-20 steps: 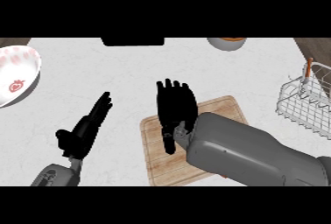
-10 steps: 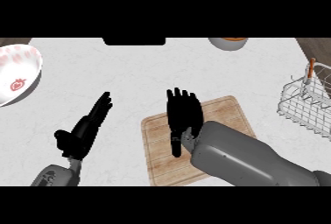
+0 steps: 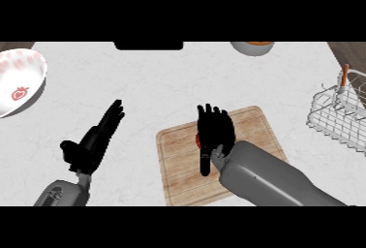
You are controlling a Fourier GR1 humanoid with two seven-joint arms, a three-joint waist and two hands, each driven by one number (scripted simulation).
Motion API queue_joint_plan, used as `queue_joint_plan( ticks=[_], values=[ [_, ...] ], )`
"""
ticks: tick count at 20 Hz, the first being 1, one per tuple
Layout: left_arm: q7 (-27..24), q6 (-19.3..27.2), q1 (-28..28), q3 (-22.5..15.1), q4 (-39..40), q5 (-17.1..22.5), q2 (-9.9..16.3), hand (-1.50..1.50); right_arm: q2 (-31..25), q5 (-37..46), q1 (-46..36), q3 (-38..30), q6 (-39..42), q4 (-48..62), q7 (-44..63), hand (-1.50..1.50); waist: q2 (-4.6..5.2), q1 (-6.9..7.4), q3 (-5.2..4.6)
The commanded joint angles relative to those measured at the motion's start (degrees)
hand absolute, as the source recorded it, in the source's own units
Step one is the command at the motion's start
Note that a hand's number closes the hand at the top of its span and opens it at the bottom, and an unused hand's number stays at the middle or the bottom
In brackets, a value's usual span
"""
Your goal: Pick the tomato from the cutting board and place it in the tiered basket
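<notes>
A wooden cutting board (image 3: 250, 126) lies at the centre of the counter. My right hand (image 3: 214, 130) hovers over its middle, palm down with the fingers straight and pointing away from me. The tomato (image 3: 198, 140) shows only as a small red sliver at the hand's left edge; the rest is hidden beneath the palm. I cannot tell whether the hand touches it. The wire tiered basket (image 3: 334, 116) stands at the right edge of the counter, well apart from the hand. My left hand (image 3: 91, 143) rests open on the left, fingers up.
A white bowl with a strawberry print (image 3: 18, 82) sits at the far left. An orange-rimmed bowl (image 3: 251, 47) and a black object (image 3: 148, 45) are at the back edge. An orange-handled utensil (image 3: 343, 77) stands in the basket.
My right hand has drawn back toward me and slightly right over the board, now covering most of the tomato. The left hand has not moved.
</notes>
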Motion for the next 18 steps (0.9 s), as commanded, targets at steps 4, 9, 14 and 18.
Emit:
queue_joint_plan(
  ticks=[4,9,14,18],
  values=[
    [0.3,-0.3,-1.6,0.8,1.2,-2.4,-2.0,0.0,3.4,6.4,5.2,-2.2,1.2,1.8,4.0,-1.5,0.07,0.07,0.0],
    [-1.0,-0.8,3.8,0.5,-2.1,-4.1,-2.7,0.0,3.6,10.2,8.3,-5.6,2.8,3.1,-0.7,-1.5,0.05,0.21,0.01],
    [-0.8,-1.8,1.5,2.3,0.6,-5.0,-2.9,0.0,7.3,15.0,7.3,-9.0,-5.0,9.1,-13.9,1.5,0.22,0.3,0.02],
    [-0.1,-4.7,1.4,4.4,0.2,-4.7,-2.8,0.0,10.2,18.9,7.1,-12.1,-0.6,6.5,-11.9,1.5,0.09,0.26,0.01]
  ],
)
